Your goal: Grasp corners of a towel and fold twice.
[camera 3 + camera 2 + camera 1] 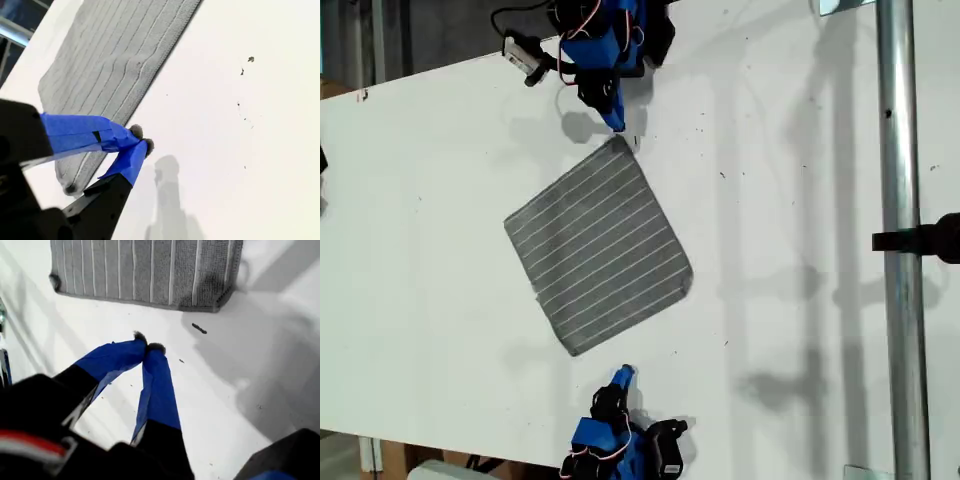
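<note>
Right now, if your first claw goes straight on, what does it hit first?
Probably the towel, at its near edge, ahead of my shut first claw; bare table lies between, depth unclear.

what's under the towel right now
The towel lies flat and unfolded on the white table, with only tabletop showing around its edges. No bump or bulge hints at anything beneath, but the cloth covers that patch, so it cannot be checked directly.

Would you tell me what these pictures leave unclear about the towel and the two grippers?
First wrist view: the frame edge cuts off most of the towel.
Second wrist view: my second gripper hides part of the towel's edge.
Exterior view: the frame edges cut off the upper arm and lower arm.
</note>
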### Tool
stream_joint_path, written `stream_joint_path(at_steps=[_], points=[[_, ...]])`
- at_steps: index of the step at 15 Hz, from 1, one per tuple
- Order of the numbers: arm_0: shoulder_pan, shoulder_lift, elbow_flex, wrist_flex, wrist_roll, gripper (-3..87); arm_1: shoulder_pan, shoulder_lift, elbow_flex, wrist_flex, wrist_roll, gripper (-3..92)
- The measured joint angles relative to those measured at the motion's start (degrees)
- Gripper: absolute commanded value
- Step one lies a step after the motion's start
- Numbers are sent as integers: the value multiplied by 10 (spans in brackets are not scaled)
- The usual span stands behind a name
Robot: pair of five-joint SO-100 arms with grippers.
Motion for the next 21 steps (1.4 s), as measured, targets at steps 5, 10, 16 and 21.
stream_joint_path(at_steps=[5,10,16,21], points=[[-1,0,0,0,0,-29,-15,-354,-163,-6,-23,301],[-1,0,0,0,0,-29,106,-564,-235,-86,-171,367],[-1,0,0,0,0,-29,135,-701,-200,-174,-184,352],[-1,0,0,0,0,-29,119,-876,-320,-192,-199,-3]])
